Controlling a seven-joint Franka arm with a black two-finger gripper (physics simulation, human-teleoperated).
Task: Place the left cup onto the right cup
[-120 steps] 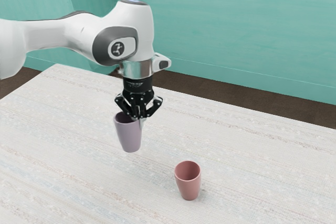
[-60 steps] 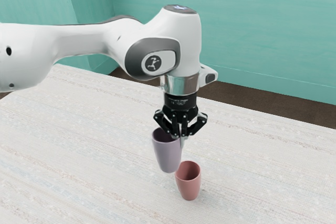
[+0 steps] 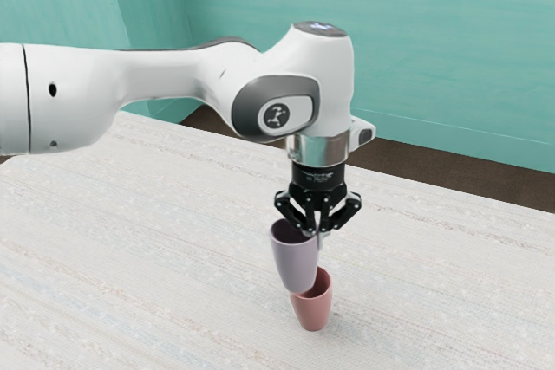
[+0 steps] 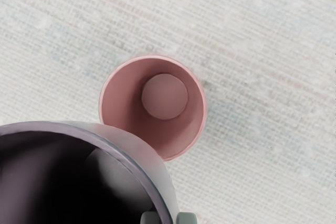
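While the pincer [image 3: 317,233] clamps the purple cup [image 3: 294,259], two cups show lower centre: that one mouth-up, axis near vertical; the pink cup [image 3: 314,308] on the desk [image 3: 130,240].

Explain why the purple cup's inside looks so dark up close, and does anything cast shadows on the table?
Wrist view: the purple cup sits right under the camera, its hollow shaded nearly black, while the pink cup beyond it is evenly lit inside. Exterior view: the light is soft and flat, leaving at most a faint shadow on the table by the pink cup's base.
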